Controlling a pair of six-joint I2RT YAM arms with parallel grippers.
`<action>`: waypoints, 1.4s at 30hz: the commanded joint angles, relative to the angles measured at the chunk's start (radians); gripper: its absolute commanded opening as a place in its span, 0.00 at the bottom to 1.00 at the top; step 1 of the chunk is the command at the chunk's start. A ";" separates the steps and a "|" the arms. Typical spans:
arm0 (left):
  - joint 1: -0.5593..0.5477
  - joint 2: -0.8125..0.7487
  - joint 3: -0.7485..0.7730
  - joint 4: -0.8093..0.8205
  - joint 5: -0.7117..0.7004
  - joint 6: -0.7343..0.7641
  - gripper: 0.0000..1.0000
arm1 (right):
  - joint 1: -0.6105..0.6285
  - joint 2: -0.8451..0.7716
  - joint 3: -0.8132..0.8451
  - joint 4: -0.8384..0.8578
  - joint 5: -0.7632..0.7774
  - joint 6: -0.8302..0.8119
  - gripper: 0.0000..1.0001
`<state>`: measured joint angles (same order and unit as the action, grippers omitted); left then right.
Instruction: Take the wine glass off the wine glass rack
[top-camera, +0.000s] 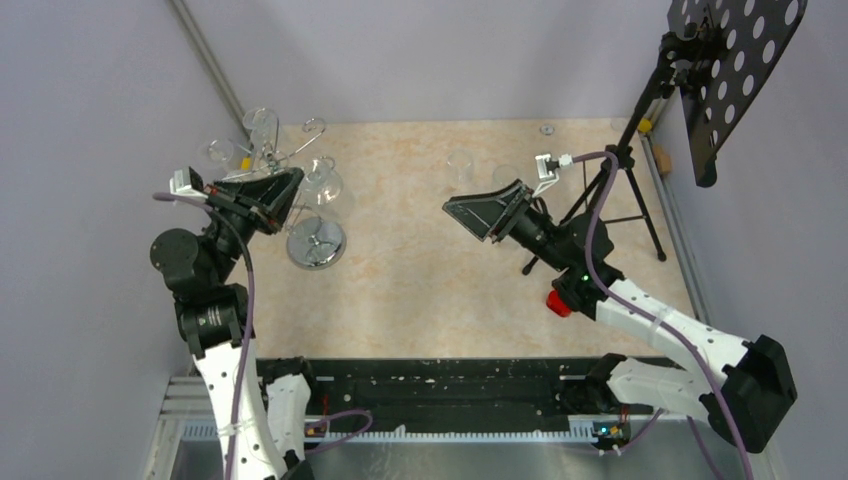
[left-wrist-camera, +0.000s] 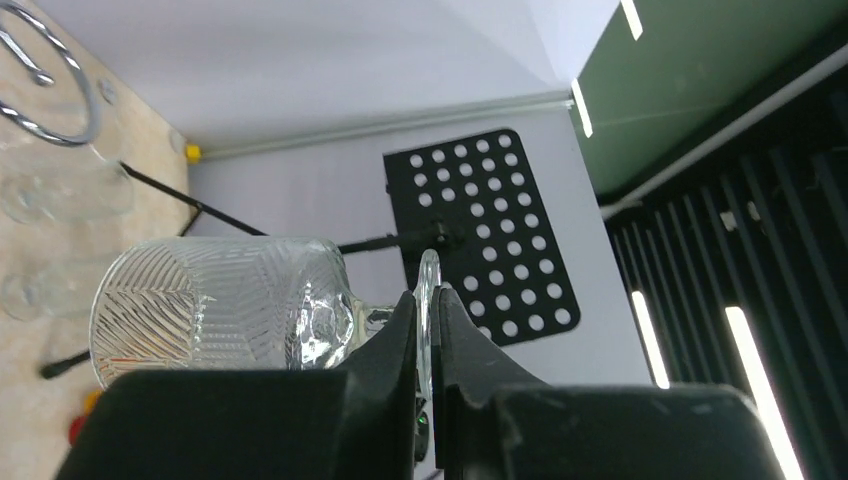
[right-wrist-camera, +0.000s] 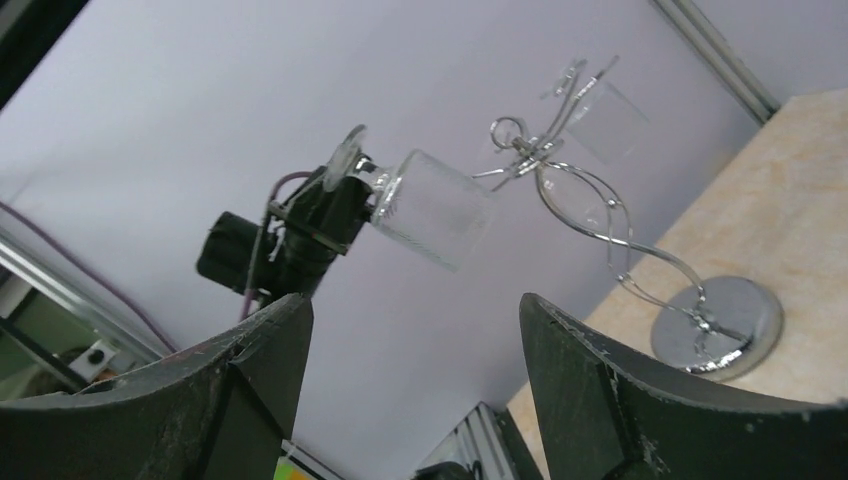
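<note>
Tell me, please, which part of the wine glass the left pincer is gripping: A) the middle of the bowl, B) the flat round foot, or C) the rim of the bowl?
B: the left wrist view shows the left pincer shut on the thin foot of the wine glass, its patterned bowl jutting clear.

Inspection recorded: wine glass rack (top-camera: 316, 243) — one, at 9 o'clock; black music stand (top-camera: 705, 130), one, at 2 o'clock; wine glass (top-camera: 325, 185) — at least four; fainter ones could not be confirmed.
</note>
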<state>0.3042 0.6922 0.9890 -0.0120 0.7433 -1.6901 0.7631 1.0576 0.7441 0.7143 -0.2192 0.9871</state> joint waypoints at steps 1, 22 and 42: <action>-0.141 0.059 -0.005 0.282 -0.048 -0.114 0.00 | 0.050 0.055 -0.008 0.252 0.098 0.063 0.78; -0.518 0.261 -0.043 0.740 -0.264 -0.255 0.00 | 0.079 0.118 0.030 0.251 0.189 0.166 0.79; -0.616 0.249 -0.056 0.798 -0.259 -0.331 0.00 | 0.090 0.300 0.157 0.757 -0.031 0.213 0.32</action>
<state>-0.3012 0.9646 0.9272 0.6758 0.5056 -1.9930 0.8314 1.3468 0.8345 1.3025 -0.2001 1.1885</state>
